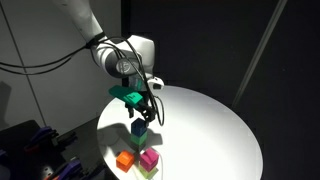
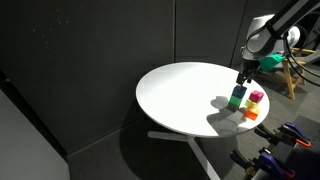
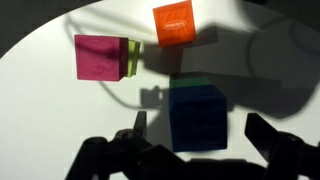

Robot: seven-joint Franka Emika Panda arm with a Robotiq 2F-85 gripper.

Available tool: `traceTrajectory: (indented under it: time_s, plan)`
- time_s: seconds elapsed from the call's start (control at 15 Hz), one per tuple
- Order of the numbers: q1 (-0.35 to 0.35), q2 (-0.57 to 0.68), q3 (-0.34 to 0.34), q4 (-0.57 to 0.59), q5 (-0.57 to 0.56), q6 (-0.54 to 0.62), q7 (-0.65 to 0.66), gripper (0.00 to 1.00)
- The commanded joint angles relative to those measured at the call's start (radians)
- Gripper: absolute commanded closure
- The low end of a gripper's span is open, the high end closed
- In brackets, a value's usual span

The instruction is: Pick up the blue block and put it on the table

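Hovering with my fingers (image 3: 268, 138) spread wide above the blue block (image 3: 195, 120), gripping nothing yet, I am lined up so a squeeze lower down would catch its two side faces. It seems to sit atop a green cube (image 3: 195, 82) near the magenta cube (image 3: 100, 57) and orange cube (image 3: 175, 22), so I judge it needs lifting off before going down on bare worktop (image 3: 50, 110).

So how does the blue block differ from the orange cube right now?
Colour: the blue block is dark blue, the orange cube bright orange. Support: the blue block seems to sit on a green cube; the orange cube rests on the table. Position: the blue block lies below the open gripper, the orange cube off to one side. Both are like-sized cubes.
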Motion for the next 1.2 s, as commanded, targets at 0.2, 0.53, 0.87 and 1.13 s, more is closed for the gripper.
traceTrajectory:
  time_s: [0.2,0.53,0.87,1.13]
  plan:
    - [-0.010,0.039,0.008,0.048,0.001,-0.004,0.007,0.00]
    - [-0.010,0.059,0.009,0.059,-0.003,0.000,0.007,0.00]
    - [-0.012,0.072,0.010,0.061,-0.005,0.001,0.004,0.00]
    - [-0.014,0.079,0.008,0.062,-0.007,0.003,0.001,0.00]
